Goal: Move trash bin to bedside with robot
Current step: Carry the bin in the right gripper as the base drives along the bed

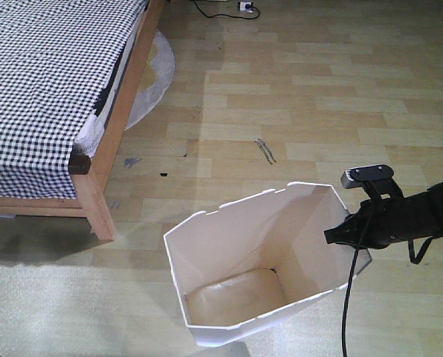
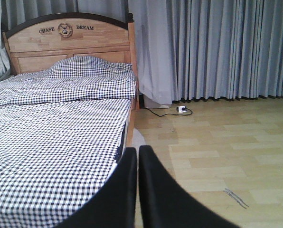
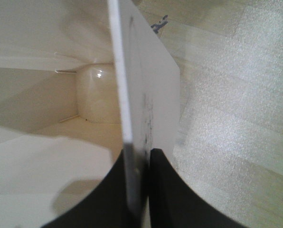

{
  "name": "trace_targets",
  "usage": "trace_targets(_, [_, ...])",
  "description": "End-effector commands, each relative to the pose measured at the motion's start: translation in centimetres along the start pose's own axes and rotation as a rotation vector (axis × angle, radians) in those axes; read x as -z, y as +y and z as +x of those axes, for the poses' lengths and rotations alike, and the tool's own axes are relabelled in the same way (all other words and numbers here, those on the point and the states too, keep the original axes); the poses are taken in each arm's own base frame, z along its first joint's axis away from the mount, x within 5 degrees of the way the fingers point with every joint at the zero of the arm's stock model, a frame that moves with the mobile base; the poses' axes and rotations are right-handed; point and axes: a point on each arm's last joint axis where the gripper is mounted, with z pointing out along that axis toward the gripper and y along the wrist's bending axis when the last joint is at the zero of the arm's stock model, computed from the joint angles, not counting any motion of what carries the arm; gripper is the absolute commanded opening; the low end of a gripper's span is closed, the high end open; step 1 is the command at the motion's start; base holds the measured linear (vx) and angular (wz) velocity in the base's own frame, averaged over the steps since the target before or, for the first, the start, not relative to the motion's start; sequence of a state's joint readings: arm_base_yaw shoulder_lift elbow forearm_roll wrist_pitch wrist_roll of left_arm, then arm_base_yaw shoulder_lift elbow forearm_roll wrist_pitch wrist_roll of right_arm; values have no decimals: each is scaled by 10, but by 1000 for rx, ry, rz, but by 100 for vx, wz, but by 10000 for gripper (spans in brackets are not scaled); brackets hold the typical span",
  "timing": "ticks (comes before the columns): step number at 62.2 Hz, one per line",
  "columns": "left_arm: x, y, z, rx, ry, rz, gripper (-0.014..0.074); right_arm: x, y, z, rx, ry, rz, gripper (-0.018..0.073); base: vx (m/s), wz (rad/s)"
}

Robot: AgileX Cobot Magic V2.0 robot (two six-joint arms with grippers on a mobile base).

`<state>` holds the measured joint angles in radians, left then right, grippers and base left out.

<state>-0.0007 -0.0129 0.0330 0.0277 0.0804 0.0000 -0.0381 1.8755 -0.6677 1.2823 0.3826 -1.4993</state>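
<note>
Front view: pale wood-plank floor (image 1: 303, 97). The trash bin (image 1: 229, 238) stands off the bed's foot corner, apart from the bedside (image 1: 126, 104), with my right gripper (image 1: 334, 236) at its rim.
Left wrist view: my left gripper (image 2: 137, 159) is pressed together, empty.
Right wrist view: my right fingers are clamped on the bin's wall.

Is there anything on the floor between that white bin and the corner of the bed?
Nothing solid. In the front-facing view, only bare floor separates the trash bin from the bedside, apart from a few small dark marks.
</note>
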Motion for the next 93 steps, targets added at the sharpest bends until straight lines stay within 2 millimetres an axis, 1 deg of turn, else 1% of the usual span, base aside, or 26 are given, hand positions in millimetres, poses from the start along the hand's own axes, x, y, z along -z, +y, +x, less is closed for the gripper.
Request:
trace_targets(1, [1, 0, -4, 23, -77, 7, -6, 18, 14, -20, -62, -105, -120, -5, 21, -4])
trace_targets(93, [1, 0, -4, 23, -77, 7, -6, 18, 14, -20, -62, -105, -120, -5, 25, -2])
